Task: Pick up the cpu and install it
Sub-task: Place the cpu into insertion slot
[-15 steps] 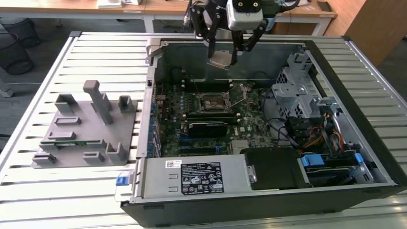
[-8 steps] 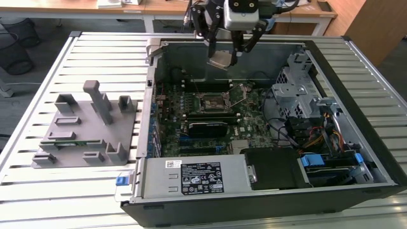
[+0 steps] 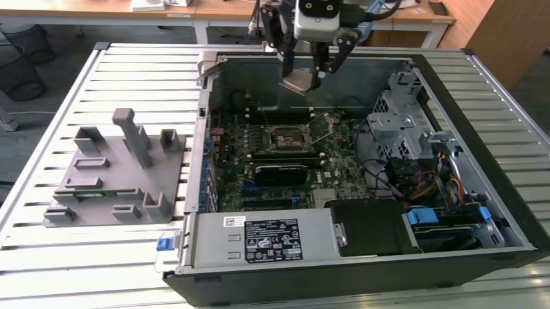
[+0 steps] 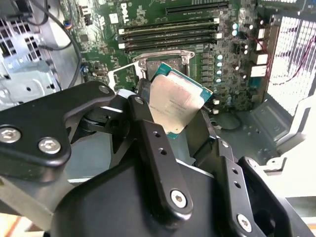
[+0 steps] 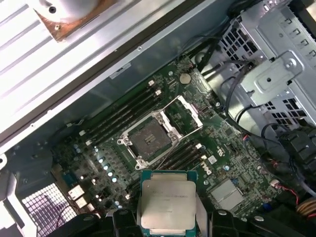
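Gripper: the gripper (image 3: pixel 306 77) hangs over the open computer case (image 3: pixel 509 193), well above the socket (image 3: pixel 290 136) and a little toward the case's far wall in the exterior view.
Fingers: the black fingers (image 4: pixel 144 109) are clamped on opposite edges of the cpu (image 4: pixel 176 104) and do not meet.
Cpu: it is held in the air and tilted, not level. Its pale metal top faces both wrist cameras, and a green rim shows around that top (clearest in the first wrist view (image 5: pixel 168 201)). It is apart from the socket, not seated.
Socket: a dark square on the green motherboard (image 3: pixel 257 188) with its metal frame swung open. The recess is bare in the first wrist view (image 5: pixel 148 139).
Memory slots: long black slots (image 5: pixel 121 117) run along two sides of the socket, parallel to each other.
Drive cage: a perforated grey metal cage (image 3: pixel 397 116) stands to the exterior view's right of the socket, inside the case.
Power supply: a grey box with a label (image 3: pixel 257 239) sits on the near side of the socket in the exterior view, against the case's front edge.
Holder: the grey plastic holder (image 3: pixel 120 174) rests on the slatted surface (image 3: pixel 129 71), outside the case and well apart from the socket, on the exterior view's left.
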{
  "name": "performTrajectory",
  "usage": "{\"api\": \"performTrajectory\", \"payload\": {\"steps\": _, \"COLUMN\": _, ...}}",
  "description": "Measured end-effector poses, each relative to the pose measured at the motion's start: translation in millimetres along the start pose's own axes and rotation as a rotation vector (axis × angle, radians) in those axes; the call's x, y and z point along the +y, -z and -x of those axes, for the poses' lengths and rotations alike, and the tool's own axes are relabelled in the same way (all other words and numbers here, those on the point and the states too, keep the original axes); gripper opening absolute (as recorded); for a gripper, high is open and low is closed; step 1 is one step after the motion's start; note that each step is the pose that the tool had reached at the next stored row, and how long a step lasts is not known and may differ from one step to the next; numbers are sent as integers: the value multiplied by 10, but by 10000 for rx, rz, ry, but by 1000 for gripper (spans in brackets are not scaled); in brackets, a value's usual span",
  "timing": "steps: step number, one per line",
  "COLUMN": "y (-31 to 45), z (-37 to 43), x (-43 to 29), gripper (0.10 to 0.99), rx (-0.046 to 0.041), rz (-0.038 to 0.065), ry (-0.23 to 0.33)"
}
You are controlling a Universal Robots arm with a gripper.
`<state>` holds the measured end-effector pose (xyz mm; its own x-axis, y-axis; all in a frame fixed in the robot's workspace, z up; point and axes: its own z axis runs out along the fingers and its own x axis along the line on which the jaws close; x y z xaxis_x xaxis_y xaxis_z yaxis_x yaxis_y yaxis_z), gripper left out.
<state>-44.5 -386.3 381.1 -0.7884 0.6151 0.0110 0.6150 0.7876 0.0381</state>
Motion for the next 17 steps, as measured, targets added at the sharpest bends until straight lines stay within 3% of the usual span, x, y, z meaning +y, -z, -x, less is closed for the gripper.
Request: {"api": "performTrajectory", "payload": {"steps": 17, "y": -30, "z": 0, "x": -1, "gripper": 529, "rx": -108, "rz": 27, "ry": -2731}}
